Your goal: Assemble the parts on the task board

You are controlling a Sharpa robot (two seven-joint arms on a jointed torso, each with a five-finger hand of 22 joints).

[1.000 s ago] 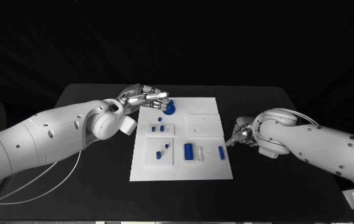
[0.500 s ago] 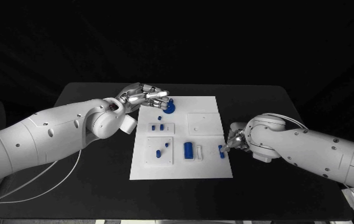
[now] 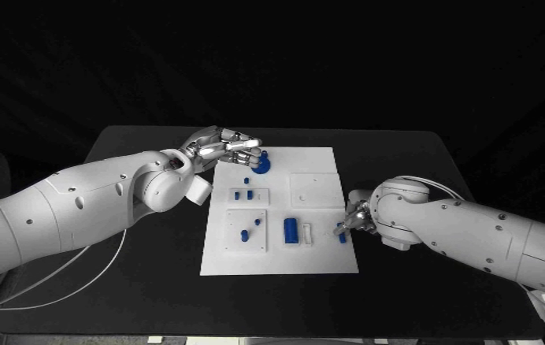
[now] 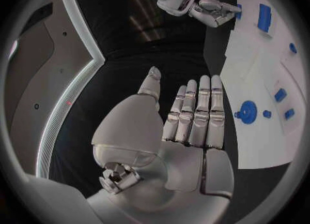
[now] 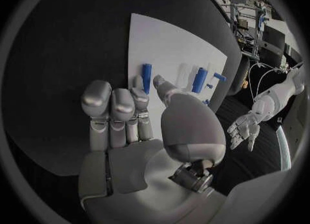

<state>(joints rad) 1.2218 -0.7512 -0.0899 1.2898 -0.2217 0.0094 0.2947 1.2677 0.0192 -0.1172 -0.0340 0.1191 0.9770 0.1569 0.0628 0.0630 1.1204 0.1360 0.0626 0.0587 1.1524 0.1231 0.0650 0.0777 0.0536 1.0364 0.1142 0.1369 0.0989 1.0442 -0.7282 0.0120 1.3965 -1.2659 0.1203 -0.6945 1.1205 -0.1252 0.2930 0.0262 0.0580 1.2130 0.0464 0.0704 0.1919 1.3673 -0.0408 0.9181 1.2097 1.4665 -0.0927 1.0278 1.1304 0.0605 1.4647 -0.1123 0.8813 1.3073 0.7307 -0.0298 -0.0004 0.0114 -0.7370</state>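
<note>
Nearest the robot, the white rectangular task board (image 3: 324, 262) is lying flat on the black table (image 3: 148, 298), carrying small blue parts: a short peg (image 3: 243, 236) in the near left panel and a blue cylinder (image 3: 291, 231) lying on its side beside a white slot. At the board's right edge the right silver many-fingered hand (image 3: 351, 220) is reaching in from a bent white arm (image 3: 465, 231), its fingertips at a slim blue bar-shaped part (image 3: 342, 237) lying there; in the right wrist view the fingers (image 5: 111, 111) are extended together toward that bar (image 5: 146, 75) with the thumb alongside, and I cannot tell whether they are actually pinching it. Farther back, two small blue pegs (image 3: 243, 196) are sitting in a white tray. At the far left corner, the left silver hand (image 3: 223, 148) is hovering released, fingers straight and spread, holding nothing, just beside a round blue disc-shaped part (image 3: 261, 165) on the board.
</note>
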